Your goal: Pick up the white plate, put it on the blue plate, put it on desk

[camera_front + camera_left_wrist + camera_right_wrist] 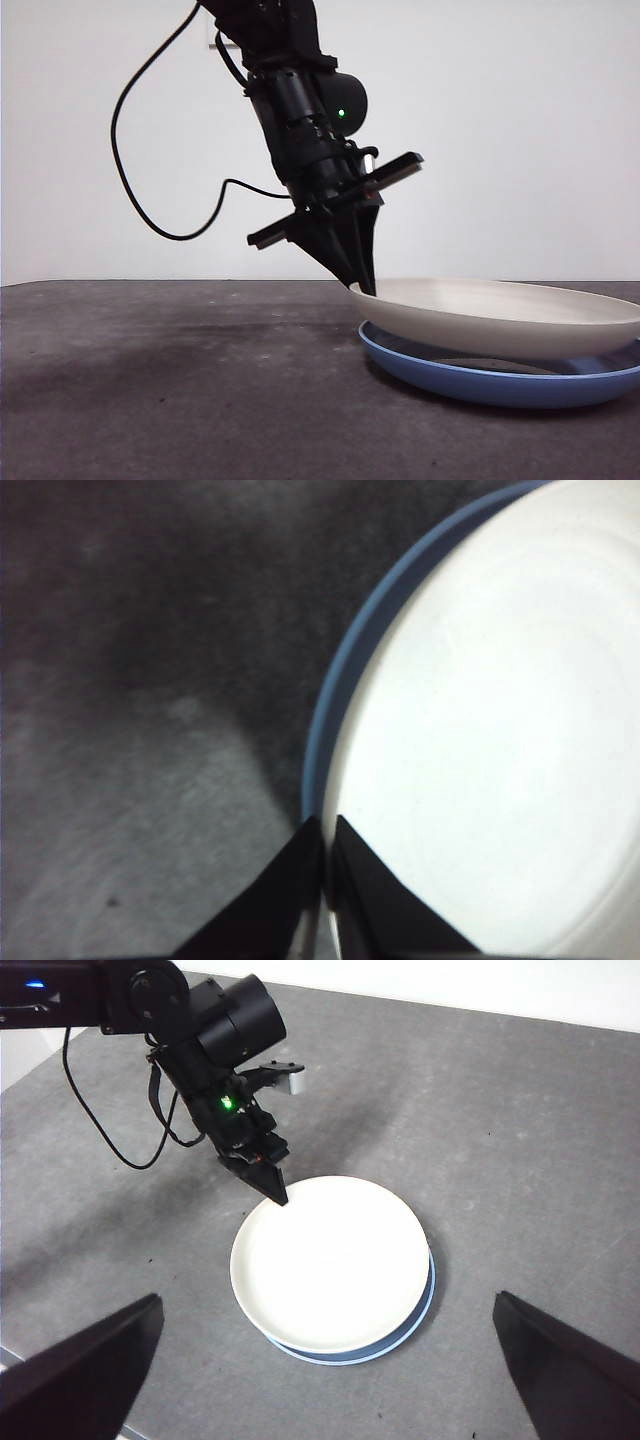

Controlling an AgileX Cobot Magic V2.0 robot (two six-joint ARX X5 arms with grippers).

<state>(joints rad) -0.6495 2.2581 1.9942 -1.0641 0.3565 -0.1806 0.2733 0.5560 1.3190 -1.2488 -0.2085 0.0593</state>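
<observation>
The white plate (pixel 500 310) lies over the blue plate (pixel 480 382), slightly tilted, its left rim held a little higher than the far side. My left gripper (pixel 362 285) comes down from above and is shut on that left rim. In the left wrist view its jaws (pixel 327 830) pinch the white plate's (pixel 490 750) edge, with a strip of the blue plate (pixel 345 670) showing beside it. The right gripper (pixel 325 1305) hangs open high above both plates (pixel 330 1260), holding nothing. Only a blue crescent (pixel 415 1320) shows under the white plate there.
The dark grey speckled desk (pixel 150 380) spreads wide to the left of the plates and around them. The left arm's black cable (pixel 140 200) loops in the air behind it. A white wall stands at the back.
</observation>
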